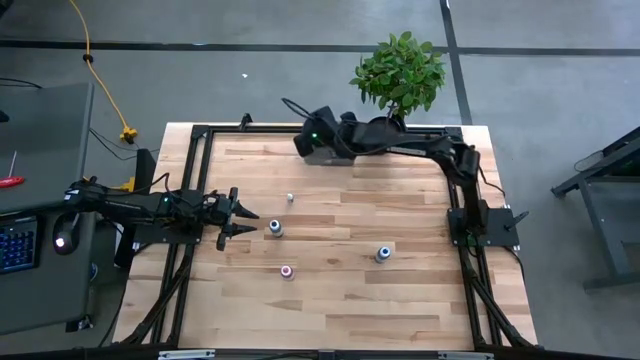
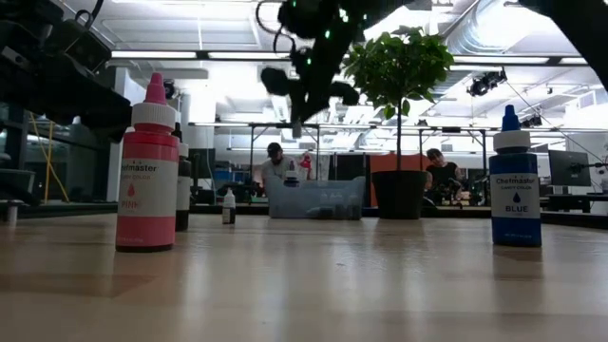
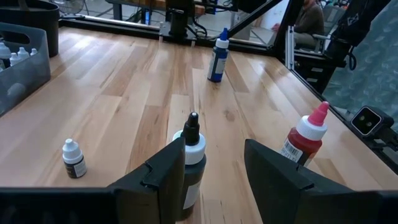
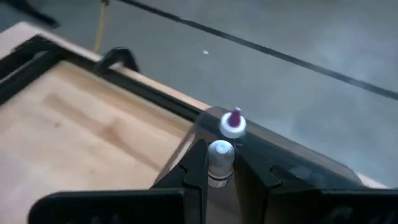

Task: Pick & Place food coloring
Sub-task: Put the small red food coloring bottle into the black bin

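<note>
**Q:** Left claw (image 1: 247, 221), at the counter's left edge: what state, and what lies before it?

**A:** Its fingers stand apart, low over the counter (image 1: 400, 300). In the left wrist view the black-capped bottle (image 3: 192, 163) stands upright just ahead of the gap between them, not gripped. The same bottle shows from above just beside the fingertips.

**Q:** Moving rightward, what occupies the open boards?

**A:** A tiny white bottle (image 1: 290, 198) stands alone toward the far side. A pink-capped bottle (image 1: 287, 271) stands nearer the front edge, and a blue-capped bottle (image 1: 383, 254) right of centre. All are upright and well apart, with bare wood between them and along the front edge.

**Q:** And the right claw (image 4: 219, 163)?

**A:** It hangs over the far edge, raised above the grey tray (image 2: 315, 199), clamped on a small white-capped bottle (image 4: 220, 160). In the right wrist view another small bottle with a dark red tip (image 4: 234, 123) stands inside the tray, just beyond the held one.

**Q:** What bounds the far right?

**A:** A potted plant (image 1: 400, 72) at the far edge, just right of the tray; a black frame rail (image 1: 470, 290) runs down the counter's right side.
</note>
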